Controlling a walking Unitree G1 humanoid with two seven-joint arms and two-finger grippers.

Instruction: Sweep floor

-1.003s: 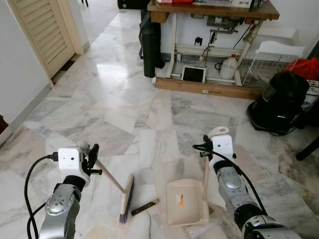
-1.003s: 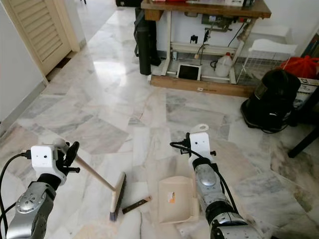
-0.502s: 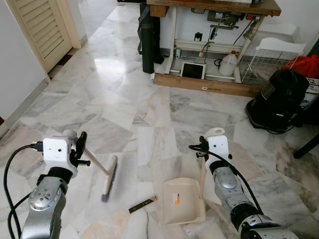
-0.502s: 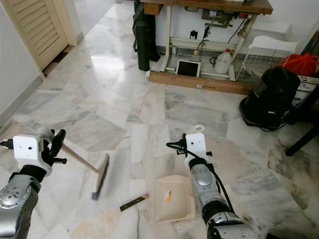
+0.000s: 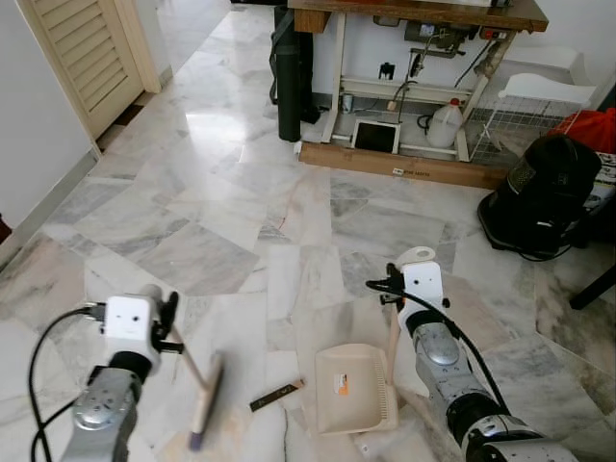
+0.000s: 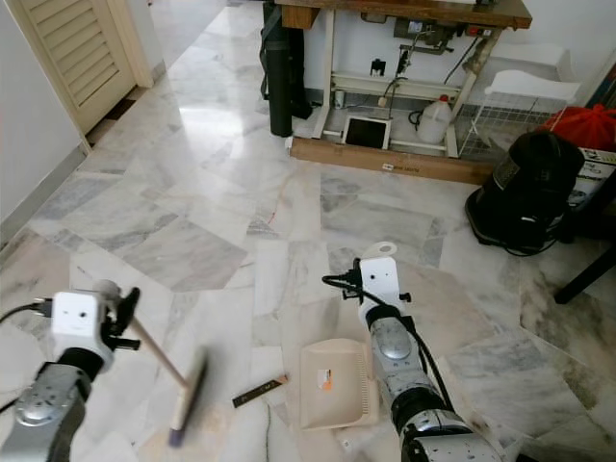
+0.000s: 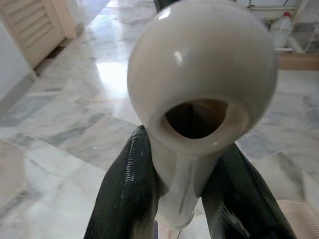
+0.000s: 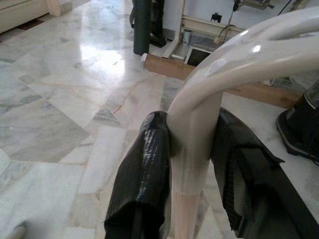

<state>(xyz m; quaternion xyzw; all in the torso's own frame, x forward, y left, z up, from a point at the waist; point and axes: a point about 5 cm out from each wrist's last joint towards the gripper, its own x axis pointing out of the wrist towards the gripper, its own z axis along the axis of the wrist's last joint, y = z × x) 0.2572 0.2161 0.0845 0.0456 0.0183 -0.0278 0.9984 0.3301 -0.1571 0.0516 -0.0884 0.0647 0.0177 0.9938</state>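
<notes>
No legible text is appearing in any view. An orange sticker is showing on the dustpan [image 5: 353,389], but its printing is too small to read. A small label is sitting on the wooden plank [image 5: 399,166] at 12 o'clock from the dustpan, and its characters are also not resolving. Printing on the box [image 5: 604,169] at the 2 o'clock edge is staying unreadable.

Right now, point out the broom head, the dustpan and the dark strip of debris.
broom head [image 5: 205,409], left eye view, mid-head.
dustpan [image 5: 354,390], left eye view, scoop floor.
dark strip [image 5: 276,395], left eye view, its middle.
</notes>
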